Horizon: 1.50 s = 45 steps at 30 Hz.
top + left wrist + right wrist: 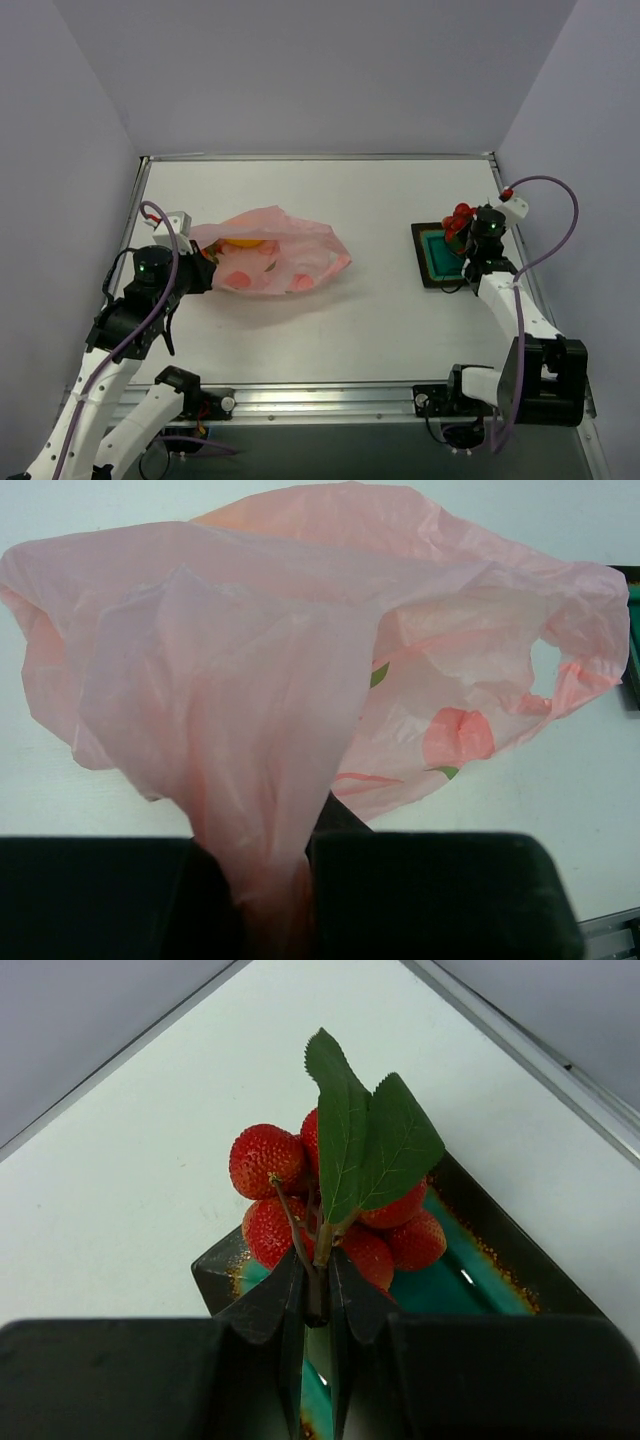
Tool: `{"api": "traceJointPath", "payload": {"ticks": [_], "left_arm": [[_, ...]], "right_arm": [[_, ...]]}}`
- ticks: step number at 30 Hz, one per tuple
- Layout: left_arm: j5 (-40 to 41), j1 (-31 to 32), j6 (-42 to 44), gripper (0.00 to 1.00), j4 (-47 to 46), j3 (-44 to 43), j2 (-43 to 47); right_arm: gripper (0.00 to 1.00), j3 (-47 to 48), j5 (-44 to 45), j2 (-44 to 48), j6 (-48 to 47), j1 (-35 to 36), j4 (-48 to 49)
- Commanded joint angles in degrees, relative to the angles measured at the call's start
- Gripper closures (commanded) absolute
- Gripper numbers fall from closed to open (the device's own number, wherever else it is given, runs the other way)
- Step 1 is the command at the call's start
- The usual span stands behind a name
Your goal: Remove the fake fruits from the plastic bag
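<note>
While the right gripper (315,1295) pinches only the thin stem of the red plastic berry bunch (265,1160) over the black-rimmed teal square tray (215,1270), it may twist free and roll. The left gripper (272,895) clamps the crinkly pink plastic bag (300,650), orange ball (245,242) inside, on a white table (380,320) between lilac walls (300,70).

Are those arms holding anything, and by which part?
The right arm's fingers pinch the bunch of red bumpy plastic berries by its stem; the left arm's fingers clamp a gathered fold of the thin pink plastic bag.
</note>
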<state>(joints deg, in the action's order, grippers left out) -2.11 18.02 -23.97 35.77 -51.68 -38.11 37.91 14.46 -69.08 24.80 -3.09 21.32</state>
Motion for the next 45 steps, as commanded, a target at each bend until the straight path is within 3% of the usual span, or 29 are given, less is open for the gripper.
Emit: {"api": "traceJointPath", "payload": {"ticks": [1, 7, 10, 11, 13, 14, 16, 24, 27, 30, 31, 32, 34, 35, 36, 39, 45], "left_arm": [[0.5, 0.6, 1.6, 0.98, -0.2, -2.3, 0.1], [0.4, 0.7, 1.6, 0.97, -0.3, -2.2, -0.1], [0.4, 0.7, 1.5, 0.98, -0.3, -2.2, -0.4], [0.3, 0.7, 1.5, 0.97, -0.3, -2.1, -0.5], [0.1, 0.6, 1.4, 0.98, -0.1, -2.0, -0.8], [0.0, 0.6, 1.2, 0.97, 0.1, -2.0, -0.7], [0.0, 0.6, 0.9, 0.98, 0.4, -1.9, -0.6], [-0.3, 0.7, 0.4, 0.98, 0.7, -1.8, -0.9], [0.7, 0.6, 0.9, 0.98, 2.0, -1.9, -0.6], [1.6, 0.5, 1.4, 0.98, 3.7, -1.5, 0.6], [1.5, 0.6, 1.2, 0.98, 4.5, -1.4, 0.6], [1.6, 0.6, 1.0, 0.98, 4.8, -1.3, 0.5], [1.6, 0.6, -0.6, 0.97, 6.2, -1.3, -0.1], [1.6, 0.6, -1.5, 0.97, 6.8, -1.5, -0.4], [1.6, 0.6, -2.7, 0.98, 7.1, -1.4, -0.5], [4.0, 0.6, -7.6, 0.98, 6.6, 0.5, 0.7], [10.0, 0.7, -15.5, 0.98, 4.7, 5.7, 1.0]], "right_arm": [[1.00, -2.0, -4.9, -0.4, 3.8, -2.6, 9.6], [1.00, -8.4, -9.9, -0.4, 9.0, -9.0, 12.0], [0.86, -9.2, -9.7, 0.7, 9.7, -11.1, 10.0], [0.71, -8.9, -8.6, 1.7, 9.9, -11.1, 8.5], [0.51, -8.6, -7.3, 2.6, 10.2, -11.1, 6.0], [0.33, -7.8, -7.6, 3.7, 10.1, -11.1, 5.1], [0.22, -6.6, -9.0, 4.5, 9.6, -11.1, 2.2], [0.15, -2.8, -11.1, 12.1, 9.2, -10.3, -4.1], [0.10, -2.4, -9.4, 17.3, 9.5, -4.9, -2.6], [0.21, -0.6, -8.5, 17.7, 6.3, 8.7, 0.3], [0.47, 0.4, -7.8, 15.1, 5.4, 13.2, 0.7], [0.64, 1.3, -6.8, 13.4, 4.3, 22.9, 2.2], [0.95, 5.0, -6.2, 6.8, 0.6, 32.2, 3.7], [1.00, 6.5, -6.1, 4.5, 0.1, 36.3, 4.2], [1.00, 8.0, -7.2, 2.0, -0.4, 42.9, 6.2], [1.00, 11.8, -8.7, -6.3, -1.2, 53.8, 13.1], [1.00, 21.8, -13.6, -28.4, -1.1, 59.0, 24.4]]}}
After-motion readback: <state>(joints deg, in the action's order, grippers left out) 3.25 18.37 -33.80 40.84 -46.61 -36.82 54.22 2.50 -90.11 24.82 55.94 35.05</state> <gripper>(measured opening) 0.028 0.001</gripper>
